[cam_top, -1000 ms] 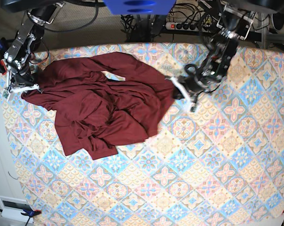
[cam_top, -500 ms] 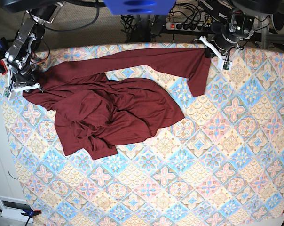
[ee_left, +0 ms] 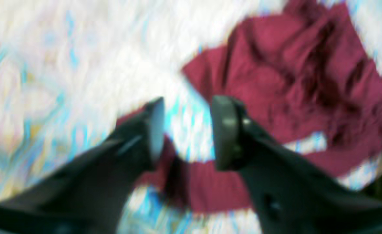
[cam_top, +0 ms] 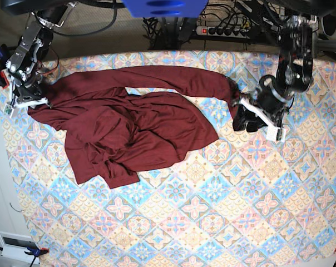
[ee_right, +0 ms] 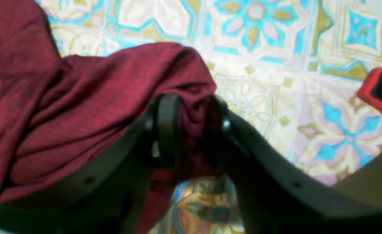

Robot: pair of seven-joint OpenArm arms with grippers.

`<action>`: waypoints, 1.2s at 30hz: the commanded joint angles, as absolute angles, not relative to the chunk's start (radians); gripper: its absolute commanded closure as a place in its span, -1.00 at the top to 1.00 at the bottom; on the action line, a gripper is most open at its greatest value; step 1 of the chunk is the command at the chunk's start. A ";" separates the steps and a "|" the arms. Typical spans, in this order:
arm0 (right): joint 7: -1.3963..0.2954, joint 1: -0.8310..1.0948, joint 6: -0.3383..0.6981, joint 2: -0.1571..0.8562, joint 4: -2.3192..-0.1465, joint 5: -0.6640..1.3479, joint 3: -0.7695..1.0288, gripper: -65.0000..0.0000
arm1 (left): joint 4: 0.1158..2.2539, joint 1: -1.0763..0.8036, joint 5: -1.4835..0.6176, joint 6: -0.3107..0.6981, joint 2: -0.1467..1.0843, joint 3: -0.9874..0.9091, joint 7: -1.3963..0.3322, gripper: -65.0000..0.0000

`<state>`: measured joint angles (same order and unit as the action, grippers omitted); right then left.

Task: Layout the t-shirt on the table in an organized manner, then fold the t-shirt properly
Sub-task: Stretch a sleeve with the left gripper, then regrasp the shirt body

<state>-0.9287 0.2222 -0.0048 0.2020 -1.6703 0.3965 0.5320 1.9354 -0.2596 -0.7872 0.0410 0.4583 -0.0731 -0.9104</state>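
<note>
The dark maroon t-shirt (cam_top: 129, 128) lies crumpled on the left half of the patterned table (cam_top: 223, 211). One long sleeve stretches along the back toward the right. My left gripper (cam_top: 245, 122) hovers just past the sleeve's end. In the blurred left wrist view it (ee_left: 187, 104) stands open, with only table cloth (ee_left: 64, 65) showing between its fingers and the t-shirt (ee_left: 291, 81) beyond. My right gripper (cam_top: 29, 102) sits at the shirt's far left edge. In the right wrist view it (ee_right: 193, 100) has a bunch of the t-shirt (ee_right: 64, 113) pinched between its fingers above the table (ee_right: 269, 97).
A power strip with cables (cam_top: 223, 30) lies behind the table's back edge. A red clamp (ee_right: 377, 94) sits at the table's left edge close to my right gripper. A white box (cam_top: 15, 245) stands on the floor at the front left.
My left gripper pulled a sleeve out toward the back right, then swung up and forward and let it go. The sleeve now lies stretched along the back. The right arm hardly moved.
</note>
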 commanded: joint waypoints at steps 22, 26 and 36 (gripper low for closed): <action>-0.911 0.216 -0.002 0.222 -1.698 0.398 0.538 -0.51 | 1.287 0.217 -0.802 0.045 0.311 0.329 -0.900 -0.40; -0.911 0.216 -0.002 0.222 -1.698 0.398 0.538 -0.51 | 1.283 0.205 -0.776 0.041 0.358 0.317 -0.848 -1.00; -0.911 0.208 -0.002 0.222 -1.689 0.400 0.535 -0.51 | 1.283 0.056 -0.753 0.045 0.496 0.038 -0.760 -1.00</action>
